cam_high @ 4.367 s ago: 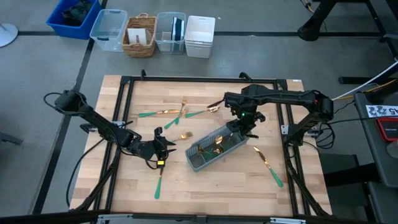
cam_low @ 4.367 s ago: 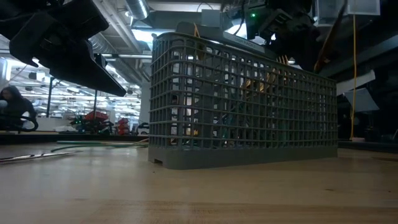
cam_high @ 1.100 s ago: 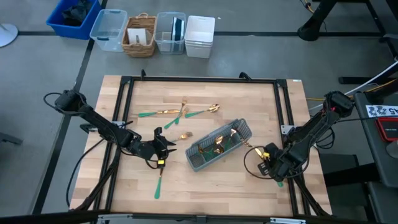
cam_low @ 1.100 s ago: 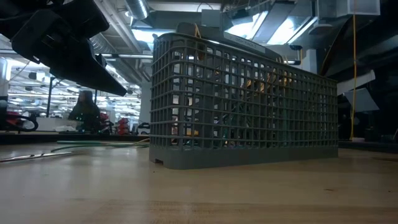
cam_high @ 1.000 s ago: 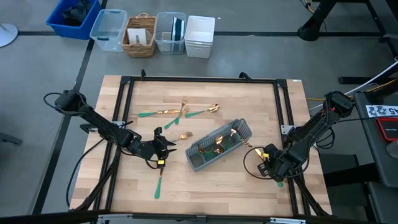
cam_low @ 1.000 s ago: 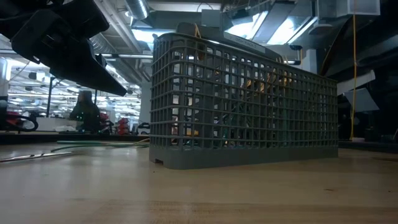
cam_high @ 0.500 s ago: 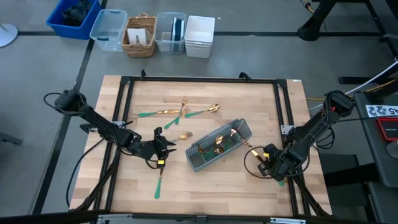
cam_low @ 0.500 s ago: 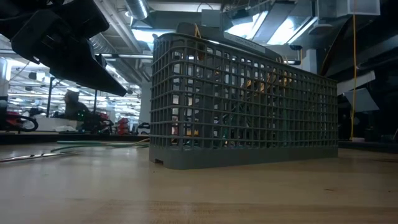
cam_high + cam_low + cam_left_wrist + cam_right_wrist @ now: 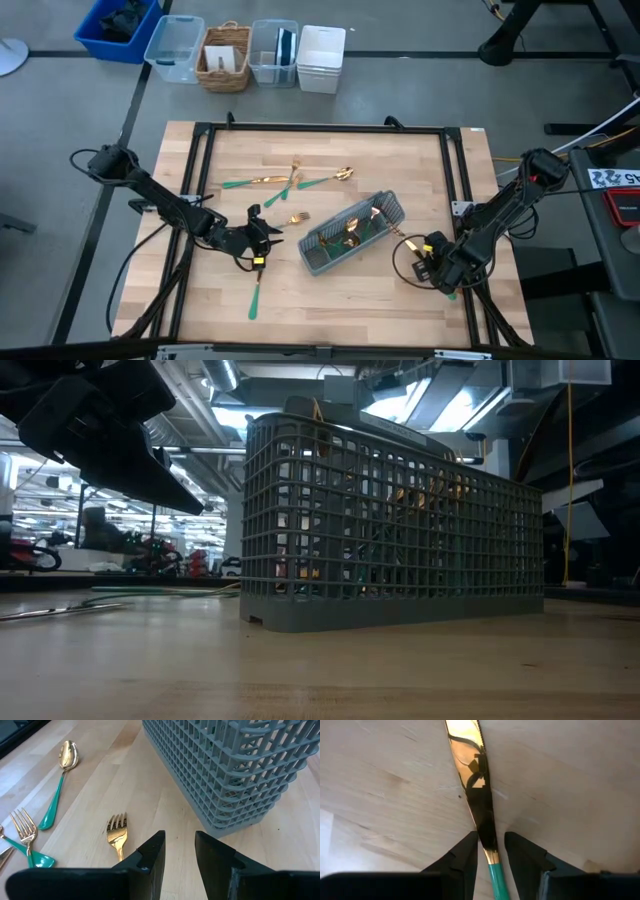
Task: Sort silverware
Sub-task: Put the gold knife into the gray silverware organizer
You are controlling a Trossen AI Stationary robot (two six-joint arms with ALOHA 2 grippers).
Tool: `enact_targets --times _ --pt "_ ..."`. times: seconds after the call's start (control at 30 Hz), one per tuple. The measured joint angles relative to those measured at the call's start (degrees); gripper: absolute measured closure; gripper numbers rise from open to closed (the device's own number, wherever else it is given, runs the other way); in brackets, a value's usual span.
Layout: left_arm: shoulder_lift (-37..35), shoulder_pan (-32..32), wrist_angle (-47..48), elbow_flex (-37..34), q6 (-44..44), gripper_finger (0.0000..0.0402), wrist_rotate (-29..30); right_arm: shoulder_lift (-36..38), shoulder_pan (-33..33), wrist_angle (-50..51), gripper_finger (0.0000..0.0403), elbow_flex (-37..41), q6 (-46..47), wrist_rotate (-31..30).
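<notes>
The silverware has gold heads and teal handles. A knife lies on the wood near the table's right edge, and my right gripper points down over it, open, one finger on each side of the blade just above the teal handle. In the high view my right gripper covers most of the knife. My left gripper hovers open left of the grey caddy, nothing between its fingers. A fork lies beside its left finger. A spoon and another fork lie farther off. Several pieces stand in the caddy. My right gripper comes from above with its fingers across the knife, on either side of the blade's narrow end next to the handle. The knife lies flat on the table. Whether the fingers touch it I cannot tell.
A teal-handled piece lies near the front edge, below my left gripper. More silverware lies at the table's far middle. Bins and a basket stand on the floor beyond the table. The caddy fills the low view.
</notes>
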State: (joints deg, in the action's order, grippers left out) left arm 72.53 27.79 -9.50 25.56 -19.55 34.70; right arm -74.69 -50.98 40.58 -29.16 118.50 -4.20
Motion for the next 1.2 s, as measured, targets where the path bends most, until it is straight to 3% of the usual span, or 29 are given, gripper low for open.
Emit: enact_targets --times 0.37,0.73,1.2 --pt "0.00 0.00 0.00 0.00 0.01 0.0302 0.00 -0.27 0.01 0.42 0.0299 -0.82 0.15 0.82" --pt "0.00 0.00 0.02 0.00 0.04 0.0302 0.00 -0.11 0.01 0.41 0.0396 -1.01 0.25 1.44" --pt "0.00 0.00 0.42 0.00 0.45 0.0302 0.00 1.42 0.02 -0.11 0.0385 -0.89 1.31 1.88"
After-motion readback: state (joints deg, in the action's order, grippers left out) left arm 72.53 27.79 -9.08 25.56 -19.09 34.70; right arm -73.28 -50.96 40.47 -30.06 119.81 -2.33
